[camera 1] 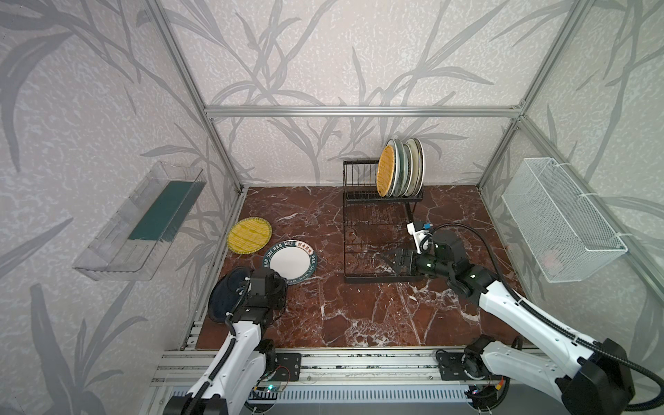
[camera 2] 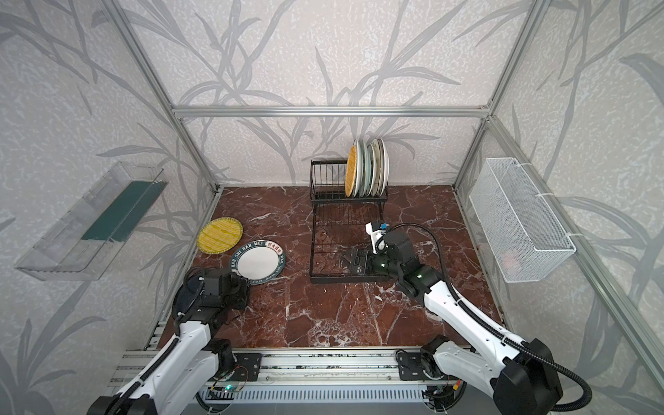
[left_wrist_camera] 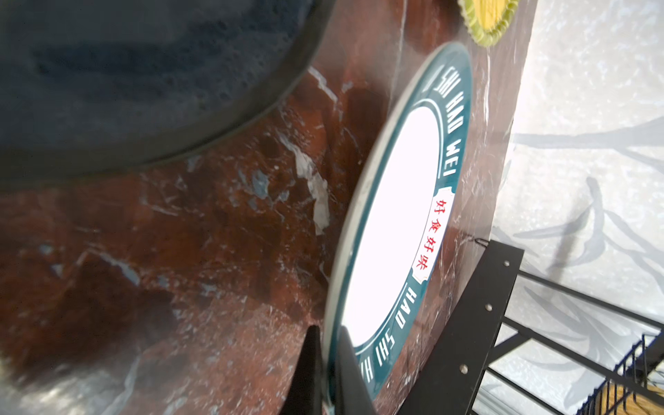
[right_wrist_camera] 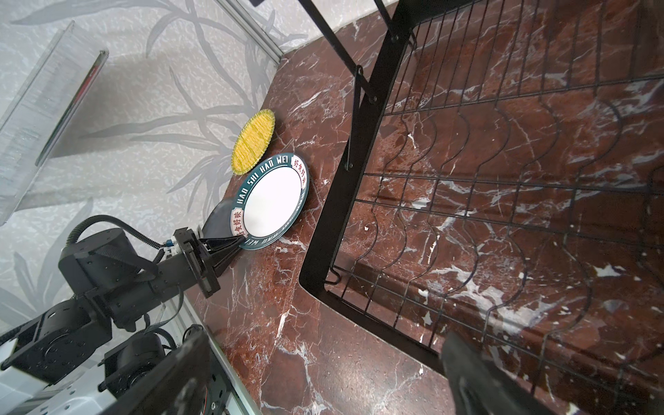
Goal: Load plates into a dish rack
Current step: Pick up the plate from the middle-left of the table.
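A white plate with a teal lettered rim (camera 1: 290, 261) (camera 2: 259, 264) lies on the red marble at the left. My left gripper (left_wrist_camera: 328, 370) (right_wrist_camera: 235, 248) is shut on its near rim, one finger above and one below. A yellow woven plate (camera 1: 249, 235) (right_wrist_camera: 253, 140) lies just behind it. A black plate (camera 1: 221, 298) (left_wrist_camera: 125, 72) is partly hidden under my left wrist. The black wire dish rack (camera 1: 359, 196) (camera 2: 325, 187) stands at the back with several plates (camera 1: 400, 167) upright in its slots. My right gripper (camera 1: 390, 260) (right_wrist_camera: 328, 388) hangs open over the rack's tray base, holding nothing.
A clear plastic bin (camera 1: 143, 222) hangs on the left wall. A white mesh basket (camera 1: 560, 219) hangs on the right wall. The rack's flat grid tray (right_wrist_camera: 503, 179) reaches forward to mid-table. An aluminium rail (camera 1: 359, 359) runs along the front edge.
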Motion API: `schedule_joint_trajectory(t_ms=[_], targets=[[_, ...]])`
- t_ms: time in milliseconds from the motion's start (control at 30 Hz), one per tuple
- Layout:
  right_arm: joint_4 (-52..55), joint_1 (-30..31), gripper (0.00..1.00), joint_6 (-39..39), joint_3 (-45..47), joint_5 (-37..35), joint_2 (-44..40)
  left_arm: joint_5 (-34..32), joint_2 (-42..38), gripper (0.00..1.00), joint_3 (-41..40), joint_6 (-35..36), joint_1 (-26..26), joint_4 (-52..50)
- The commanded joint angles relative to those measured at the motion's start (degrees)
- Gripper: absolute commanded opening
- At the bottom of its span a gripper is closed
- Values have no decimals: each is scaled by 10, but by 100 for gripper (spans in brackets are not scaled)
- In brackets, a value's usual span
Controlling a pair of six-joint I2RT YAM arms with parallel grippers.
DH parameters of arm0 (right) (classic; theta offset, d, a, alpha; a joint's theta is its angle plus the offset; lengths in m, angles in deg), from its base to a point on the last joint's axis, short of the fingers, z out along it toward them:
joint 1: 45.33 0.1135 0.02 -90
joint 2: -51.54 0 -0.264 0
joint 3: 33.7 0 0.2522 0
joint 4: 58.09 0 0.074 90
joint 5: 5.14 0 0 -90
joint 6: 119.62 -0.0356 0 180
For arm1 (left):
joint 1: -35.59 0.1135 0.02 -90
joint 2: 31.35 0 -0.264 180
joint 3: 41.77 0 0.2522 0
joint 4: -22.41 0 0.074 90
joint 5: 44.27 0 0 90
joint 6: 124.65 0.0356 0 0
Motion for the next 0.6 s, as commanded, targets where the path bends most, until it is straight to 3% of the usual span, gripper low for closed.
schedule_joint_trajectory(t_ms=[0,333,567], targets=[[-15,-12,99,-2,-9,17,1,20,-24,0,32,35,2,-2],[3,-43,99,5,-31,36,-2,88,-13,0,130,111,23,38],[20,-93,99,-1,-55,83,0,248,35,0,240,220,55,7]])
